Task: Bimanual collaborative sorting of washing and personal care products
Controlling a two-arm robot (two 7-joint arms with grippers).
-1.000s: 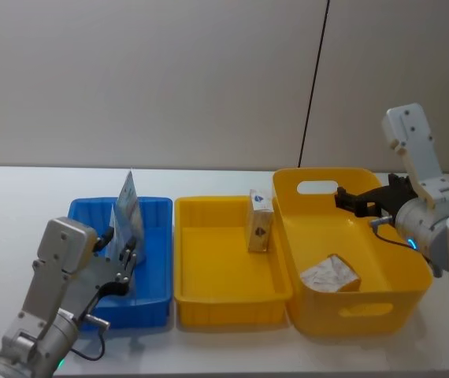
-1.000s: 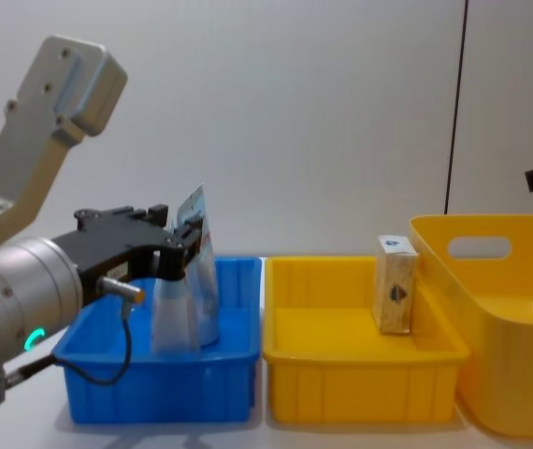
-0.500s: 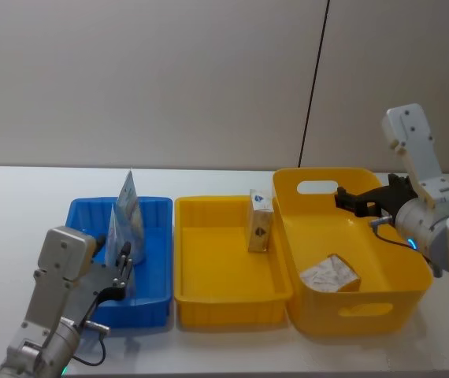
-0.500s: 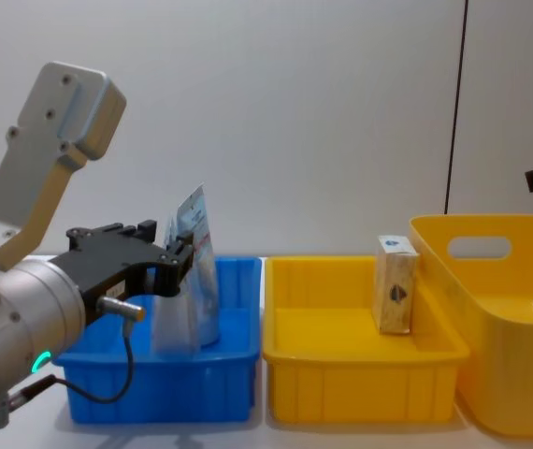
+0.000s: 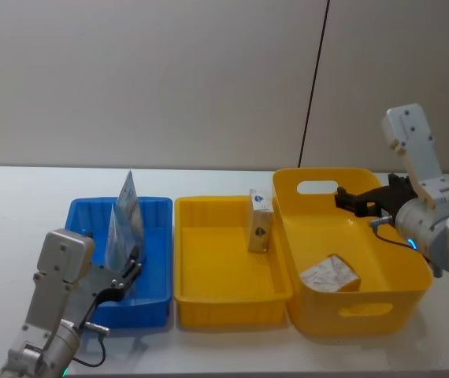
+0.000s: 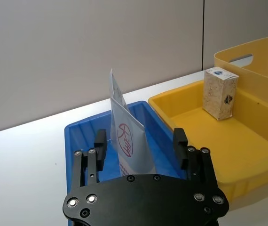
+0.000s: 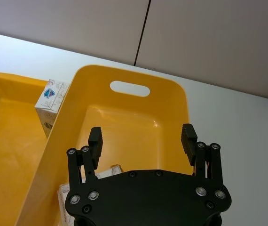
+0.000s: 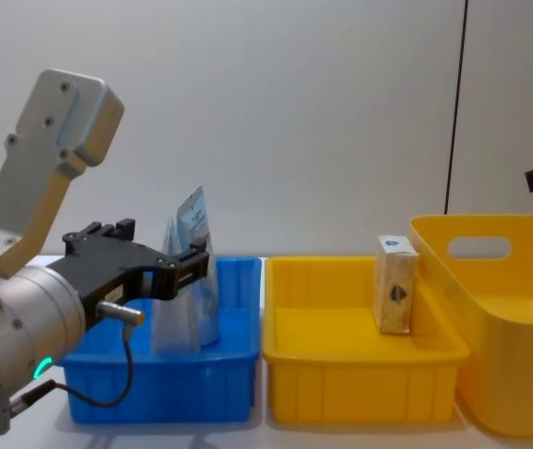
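Note:
Two pale-blue tubes (image 5: 128, 206) stand upright, crimped ends up, in the blue bin (image 5: 157, 260). My left gripper (image 5: 132, 266) is open at the bin's near side, its fingers on either side of the nearer tube (image 6: 130, 147), not touching it. A tan-and-white carton (image 5: 260, 221) stands in the yellow tray (image 5: 224, 276), against the wall beside the basket. Another carton (image 5: 331, 276) lies on the floor of the yellow basket (image 5: 413, 268). Above the basket's far side, my right gripper (image 7: 142, 137) hangs open with nothing in it.
Blue bin (image 8: 164, 374), yellow tray (image 8: 360, 374) and tall handled basket (image 8: 510, 281) stand side by side, left to right, on the white table (image 5: 20, 197). A plain wall rises close behind. Bare tabletop lies left of the blue bin.
My left gripper has let go of the nearer tube; the tube stays upright in the blue bin. The right arm has not moved.

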